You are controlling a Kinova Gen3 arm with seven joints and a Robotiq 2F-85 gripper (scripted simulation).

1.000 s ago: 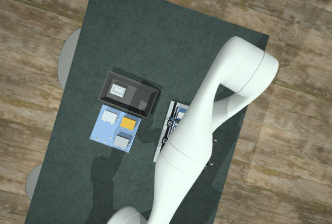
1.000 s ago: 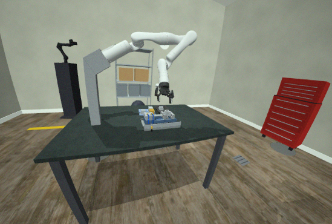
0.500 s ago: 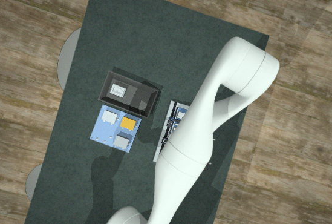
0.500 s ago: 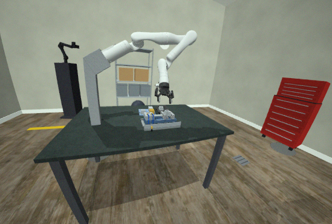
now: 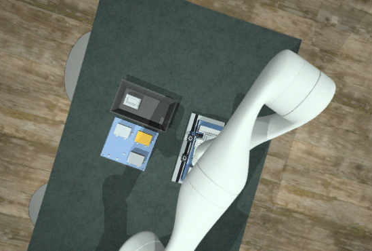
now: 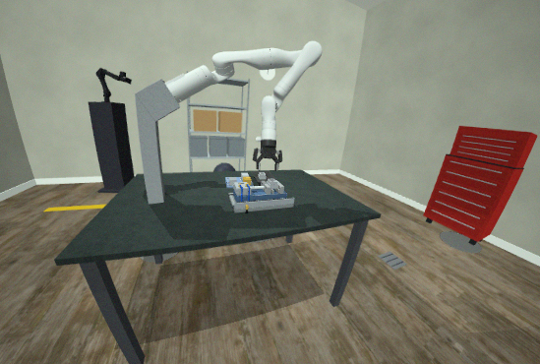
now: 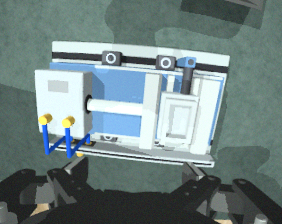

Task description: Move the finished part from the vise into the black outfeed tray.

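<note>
Wrist view: the pocketed block point(image 7: 179, 120) sits in the vise point(image 7: 149, 111) point(image 5: 179, 152) point(image 6: 264, 199), between its pale jaws — long axis running parallel to their faces, pocket up. The gripper point(image 7: 135, 170) point(image 6: 268, 167) stands wide above, its jaws holding nothing; no writing is legible.

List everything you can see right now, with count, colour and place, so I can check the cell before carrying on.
vise: one, white and blue, on the table
finished part: one, pale, in the vise
outfeed tray: one, black, on the table
block in the tray: one, pale, one end
plate: one, light blue, beside the tray
blocks on the plate: three; one yellow, two pale or grey
table: one, dark green top
tool cabinet: one, red, right
shelf rack: one, grey, behind, orange and grey boxes
small arm: one, black, on a dark pedestal
arm: one, white
gripper: one, black, open
</note>
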